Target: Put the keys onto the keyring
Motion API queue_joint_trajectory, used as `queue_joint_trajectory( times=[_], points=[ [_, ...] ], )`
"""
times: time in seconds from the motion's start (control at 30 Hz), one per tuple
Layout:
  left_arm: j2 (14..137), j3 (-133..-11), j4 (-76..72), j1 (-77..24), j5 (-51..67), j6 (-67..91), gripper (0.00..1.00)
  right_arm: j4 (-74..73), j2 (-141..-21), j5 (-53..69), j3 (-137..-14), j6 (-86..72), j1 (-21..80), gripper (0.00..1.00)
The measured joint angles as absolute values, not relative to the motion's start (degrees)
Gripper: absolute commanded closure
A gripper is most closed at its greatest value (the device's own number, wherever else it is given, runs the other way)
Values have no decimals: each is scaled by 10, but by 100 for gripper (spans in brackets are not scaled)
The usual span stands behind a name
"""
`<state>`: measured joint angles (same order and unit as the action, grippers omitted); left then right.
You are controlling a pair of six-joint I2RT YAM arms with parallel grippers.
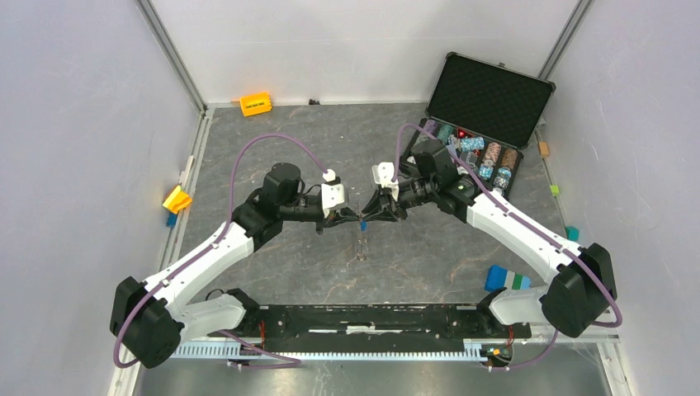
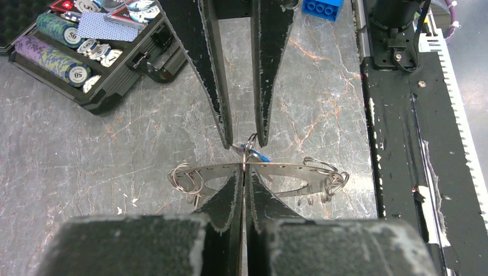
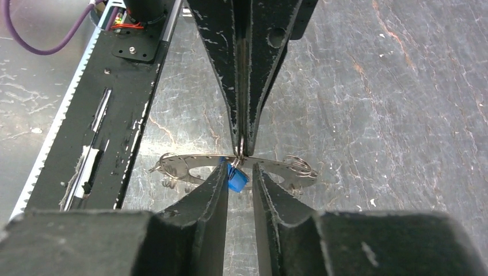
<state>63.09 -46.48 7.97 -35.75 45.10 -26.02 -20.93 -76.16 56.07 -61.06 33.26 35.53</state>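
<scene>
**Two hands meet at the ring over mid-worktop**

From the black mounting rail (image 1: pixel 363 318) at the near edge, both white-and-black arms stretch forward and bend inward. Their forearms lie low and nearly level, so the tips meet head-on above the middle of the grey marbled worktop (image 1: pixel 281 264).

The left hand (image 2: pixel 244 168) is clamped tight on the thin flat grey metal keyring (image 2: pixel 288 170). The ring stretches sideways from the grip, with small wire loops bunched at both ends.

The right hand (image 3: pixel 239 171) faces it, jaws narrowly apart around a tiny silvery key with a blue plastic head (image 3: pixel 236 180). The key sits right at the ring, just beside the left hand's tips. Its head lies against one finger and stands slightly clear of the other.

Farther back on the right stands an open black case of poker chips (image 1: pixel 487 103). A small orange block (image 1: pixel 255 104) lies at the far wall.
</scene>
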Motion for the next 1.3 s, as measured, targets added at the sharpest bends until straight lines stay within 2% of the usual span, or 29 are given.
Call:
queue_joint_trajectory(
  times=[0.2, 0.47, 1.3],
  points=[
    [631, -465, 80, -357, 451, -252, 98, -206, -763, 543, -611, 328, 355, 82],
    [629, -464, 80, -354, 449, -251, 98, -213, -768, 540, -611, 333, 357, 100],
    [609, -435, 59, -336, 473, -255, 98, -200, -787, 551, -611, 317, 363, 100]
  ],
)
